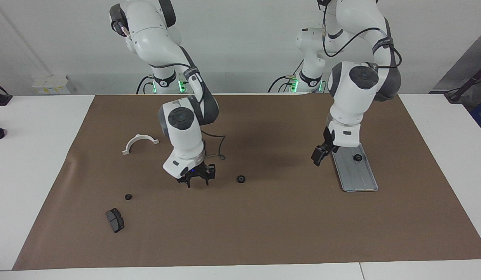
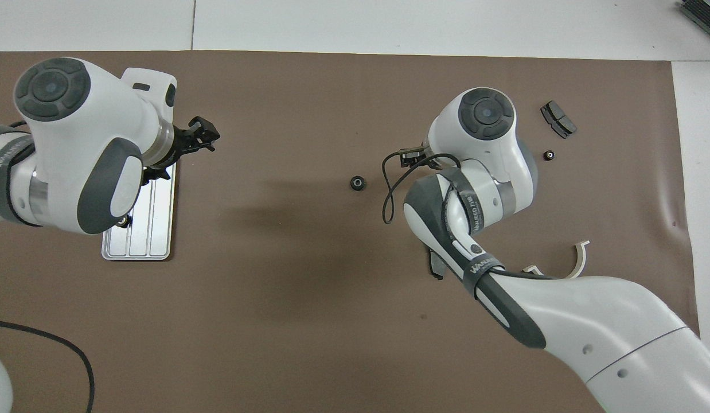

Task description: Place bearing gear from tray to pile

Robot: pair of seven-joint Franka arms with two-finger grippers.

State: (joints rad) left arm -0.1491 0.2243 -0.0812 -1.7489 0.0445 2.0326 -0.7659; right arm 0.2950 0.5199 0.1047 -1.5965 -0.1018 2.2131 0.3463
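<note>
Two gears are already off the tray (image 1: pixel 357 179), one to go. Working across from the right arm's end toward the tray: pad (image 1: pixel 115 220), first gear (image 1: pixel 128 196) beside it, white bracket (image 1: pixel 140 141) a bit nearer the robots. Those sit well apart from the tray, so that's your pile.

Right gripper (image 1: pixel 197 182) comes next, hanging low over the mat (image 1: pixel 264 233), fingers apart with nothing in them. The second gear (image 1: pixel 241 179) lies just beside it on the tray's side, short of the pile.

Left gripper (image 1: pixel 317 160) hangs over the mat just beside the tray's rim, fingers spread and empty. The last gear (image 1: pixel 357 157) sits on the tray, in the half nearer the robots.

My take on the pick: slide across until you're centred over that gear, then drop straight down. It's a small round thing on a ridged floor, so a slanted approach will probably just push it. Straddle it, close gently, lift clear of the rim before carrying it over. Leave the right arm waiting.

Writing: the arm straps have lettering, but I can't read it. No labels I can see on the parts or tray.
</note>
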